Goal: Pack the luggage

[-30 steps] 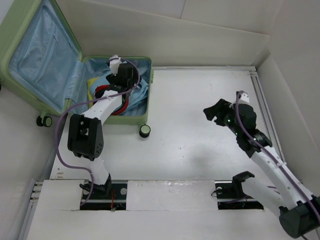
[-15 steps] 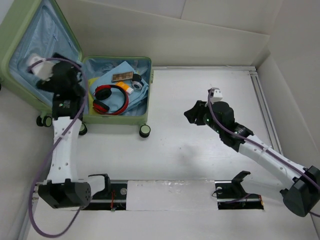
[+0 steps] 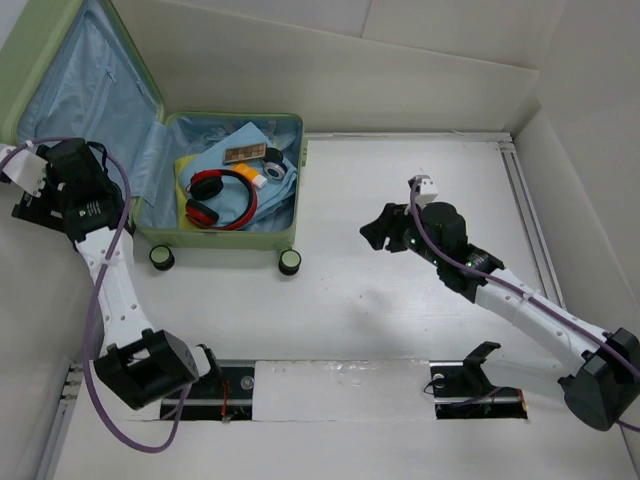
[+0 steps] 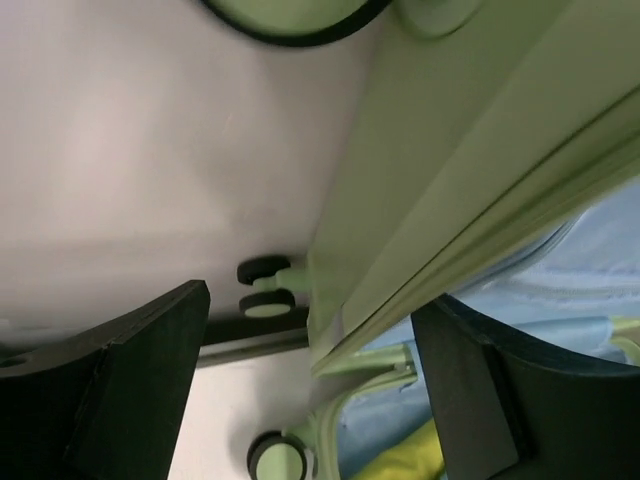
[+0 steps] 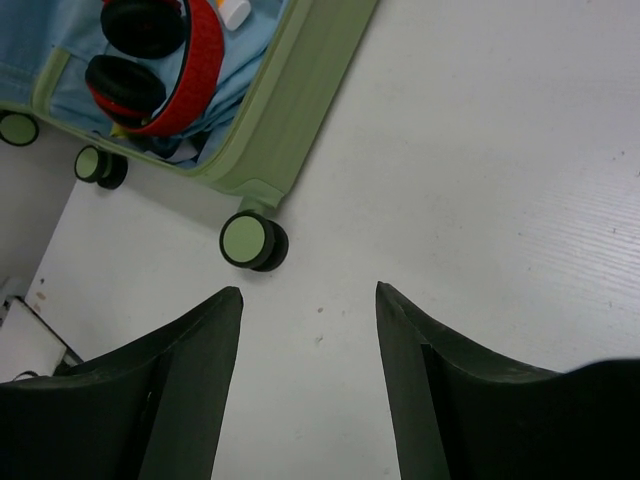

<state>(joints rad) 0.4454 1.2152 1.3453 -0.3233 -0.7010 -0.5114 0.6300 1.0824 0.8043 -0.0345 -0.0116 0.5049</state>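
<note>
The pale green luggage [image 3: 290, 185] lies open at the back left, its lid [image 3: 40, 60] standing up with blue lining showing. Its base holds red-and-black headphones [image 3: 220, 198], a yellow item [image 3: 188, 165] and a few small things. My left gripper [image 3: 90, 195] is open at the lid's lower left edge. In the left wrist view the lid's green rim [image 4: 420, 240] runs between its fingers [image 4: 130, 380], with no contact visible. My right gripper [image 3: 375, 232] is open and empty over the bare table, right of the luggage. Its wrist view shows a caster wheel [image 5: 252, 241] just ahead of the fingertips [image 5: 200, 350].
Two caster wheels [image 3: 160, 257] stick out along the luggage's near side. A white wall [image 3: 400, 70] runs behind the table. A raised rail [image 3: 525, 200] lines the right edge. The arm bases sit on a slotted strip [image 3: 340, 385] at the near edge.
My left arm has come out of the luggage base and swung left to the lid's outer edge. My right gripper has moved left, toward the luggage.
</note>
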